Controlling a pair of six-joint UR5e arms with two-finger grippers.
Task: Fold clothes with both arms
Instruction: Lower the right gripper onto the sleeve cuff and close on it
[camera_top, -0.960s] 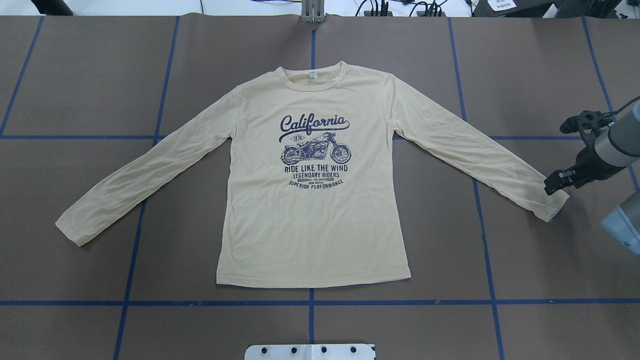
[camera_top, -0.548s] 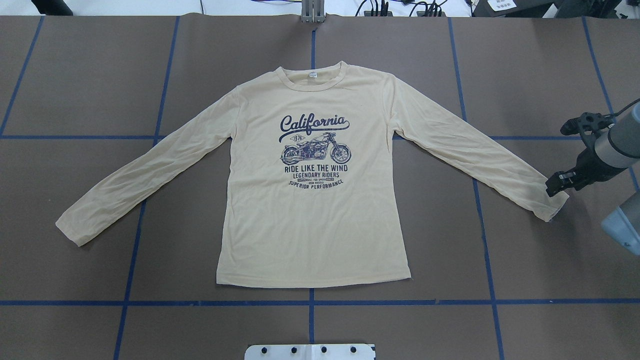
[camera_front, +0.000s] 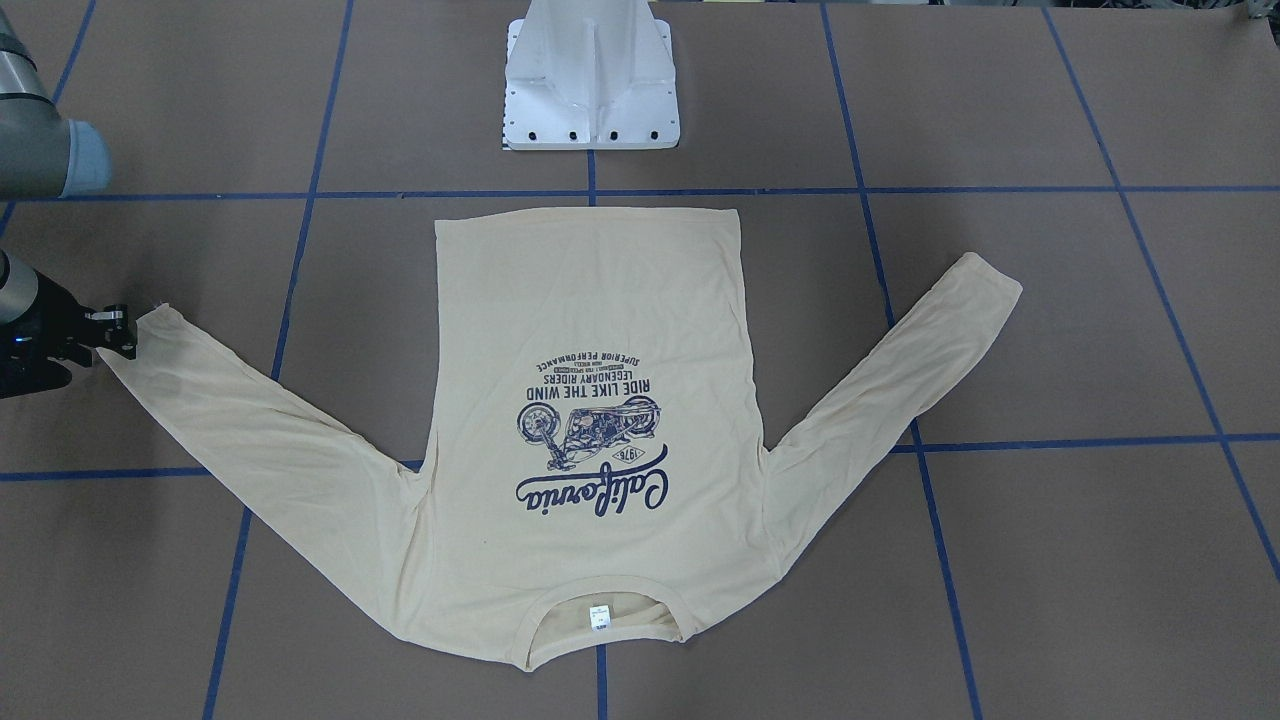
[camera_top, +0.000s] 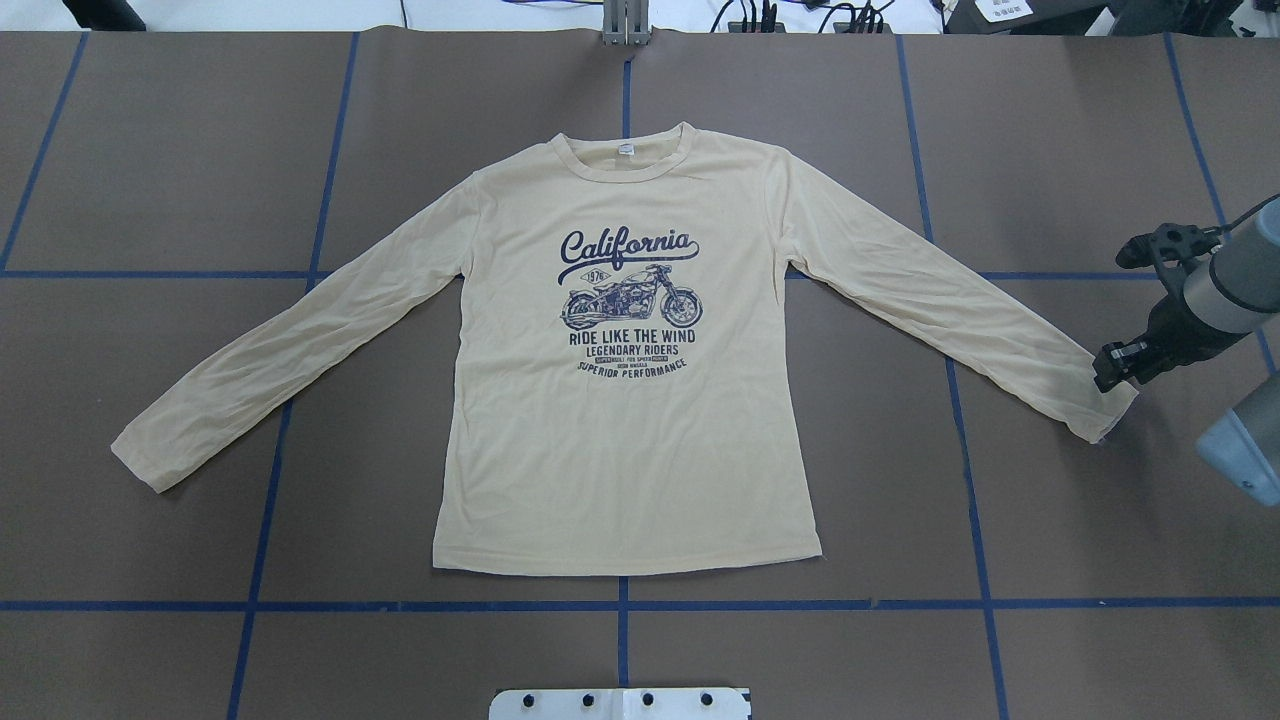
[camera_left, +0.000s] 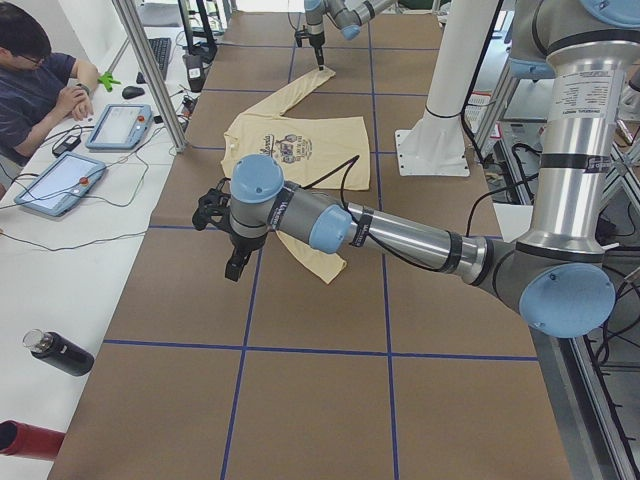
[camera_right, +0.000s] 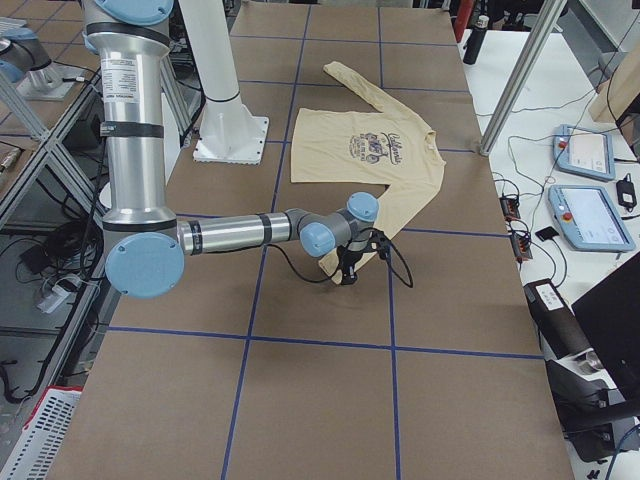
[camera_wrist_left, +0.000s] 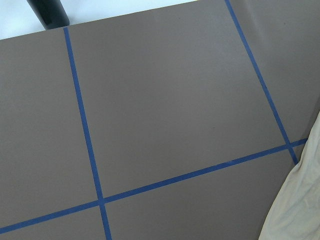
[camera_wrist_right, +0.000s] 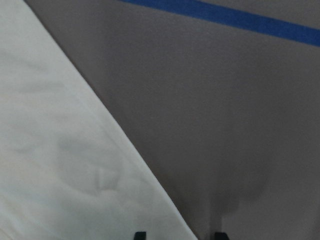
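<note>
The cream-yellow long-sleeved shirt (camera_top: 620, 440) lies flat on the brown table, print side up and both sleeves spread out. My right gripper (camera_top: 1105, 368) is low at the cuff of the sleeve on the overhead view's right. In the right wrist view its two fingertips (camera_wrist_right: 140, 235) stand apart, open, with the sleeve's edge (camera_wrist_right: 75, 150) running between them. The left gripper (camera_left: 235, 268) shows only in the exterior left view, hovering over bare table a little beyond the other cuff (camera_left: 330, 270); I cannot tell if it is open or shut. The left wrist view catches a corner of that sleeve (camera_wrist_left: 297, 210).
Blue tape lines (camera_top: 620, 605) grid the table. The white pedestal base (camera_front: 590, 80) stands at the robot's edge behind the shirt's hem. A side bench holds tablets (camera_left: 60, 185) and a bottle (camera_left: 60, 352), with a seated person (camera_left: 40, 70) and a metal post (camera_left: 150, 70).
The right wrist has shifted very slightly at the cuff. The shirt has not moved.
</note>
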